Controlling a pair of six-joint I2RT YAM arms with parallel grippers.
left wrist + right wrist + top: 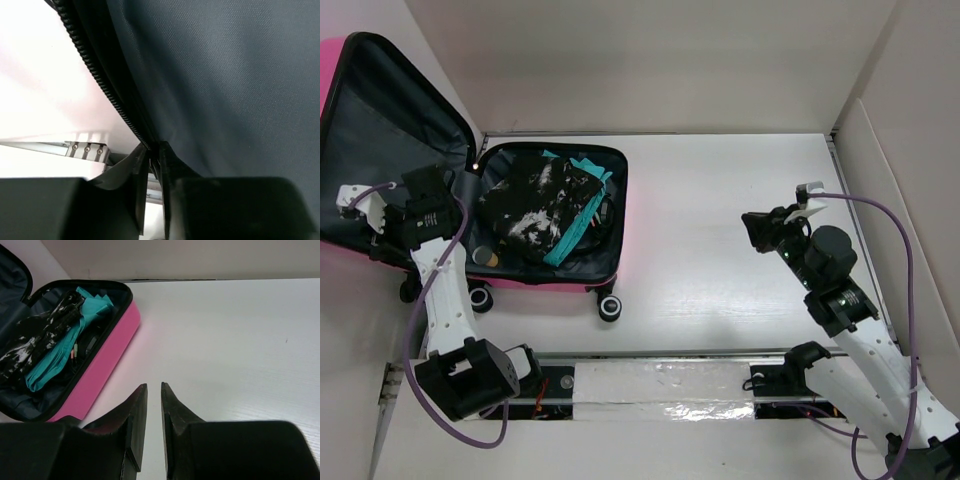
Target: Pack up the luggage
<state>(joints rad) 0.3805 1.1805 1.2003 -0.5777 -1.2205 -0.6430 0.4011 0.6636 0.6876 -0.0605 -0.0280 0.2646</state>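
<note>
The pink luggage (623, 200) lies open at the table's left, its dark grey lined lid (390, 130) standing up. A black-and-white garment (530, 205) and a teal one (582, 205) fill the base. My left gripper (405, 235) is at the lid's near edge. In the left wrist view its jaws (152, 150) pinch the black zipper rim (100, 85) beside the grey lining (225, 85). My right gripper (755, 228) hovers over bare table at the right, fingers a narrow gap apart (154, 386) with nothing between them. The luggage's pink side (105, 365) shows to its far left.
The luggage's black wheels (610, 307) face the near edge. A metal rail with taped foil (660, 385) runs between the arm bases. White walls close the table at the back and right (880, 180). Bare white tabletop (720, 220) lies between luggage and right arm.
</note>
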